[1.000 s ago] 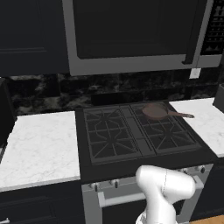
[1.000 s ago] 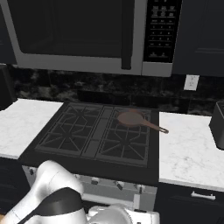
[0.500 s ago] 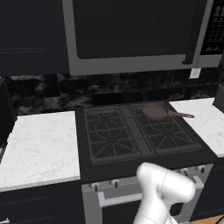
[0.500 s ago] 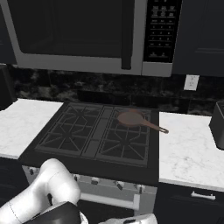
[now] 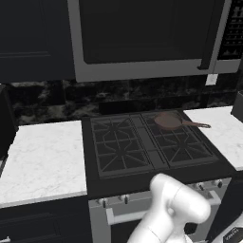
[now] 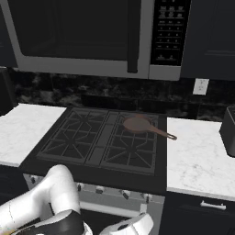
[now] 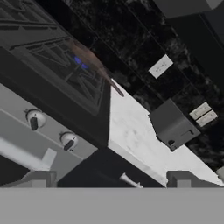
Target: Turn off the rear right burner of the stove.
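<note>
Gripper [image 7: 109, 181] low before the stove [image 5: 156, 178], fingers spread wide apart, nothing between them. Rear right burner [image 5: 167, 124] at the far right of the cooktop, under a brown pan [image 5: 169, 120], blue flame beneath it in the hand view. Two knobs [image 7: 69, 141] on the silver panel near the gripper. Microwave [image 6: 87, 36] above.
</note>
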